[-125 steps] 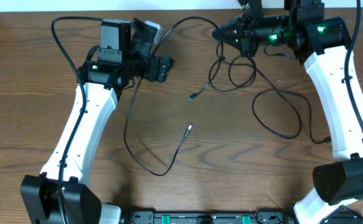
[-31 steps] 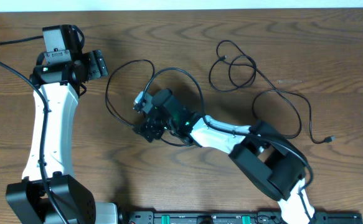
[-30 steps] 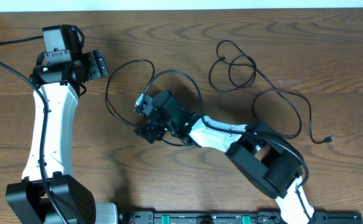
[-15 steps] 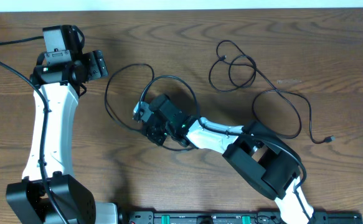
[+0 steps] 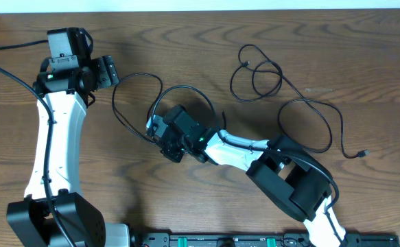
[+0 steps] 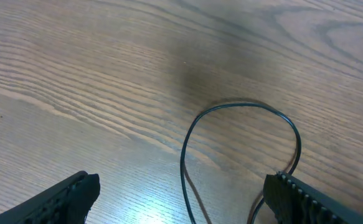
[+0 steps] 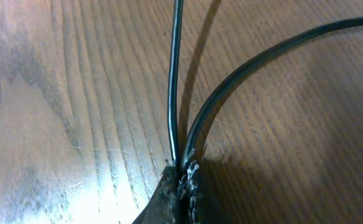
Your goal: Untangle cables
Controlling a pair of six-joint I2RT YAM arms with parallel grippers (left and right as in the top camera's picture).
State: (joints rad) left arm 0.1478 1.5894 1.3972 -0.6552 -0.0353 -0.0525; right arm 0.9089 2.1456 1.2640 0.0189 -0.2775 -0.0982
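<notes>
One black cable (image 5: 136, 76) lies in loops at the table's middle. My right gripper (image 5: 167, 140) is down on it, and in the right wrist view the gripper (image 7: 182, 177) is shut on two black strands (image 7: 174, 93) that come together between its jaws. My left gripper (image 5: 107, 71) hovers open at the upper left, beside that cable's left loop. In the left wrist view the left gripper (image 6: 182, 185) has the loop (image 6: 243, 106) lying on the wood between its spread fingers, untouched. A second black cable (image 5: 309, 101) sprawls at the right, apart from both grippers.
The second cable ends in a small plug (image 5: 363, 154) near the right edge. My right arm (image 5: 241, 147) lies low across the middle of the wooden table (image 5: 186, 206). A black rail (image 5: 227, 240) runs along the front edge.
My right gripper has come down from the upper right and closed on the middle cable's strands, and the loops have drawn in a little. The left arm has moved to the left.
</notes>
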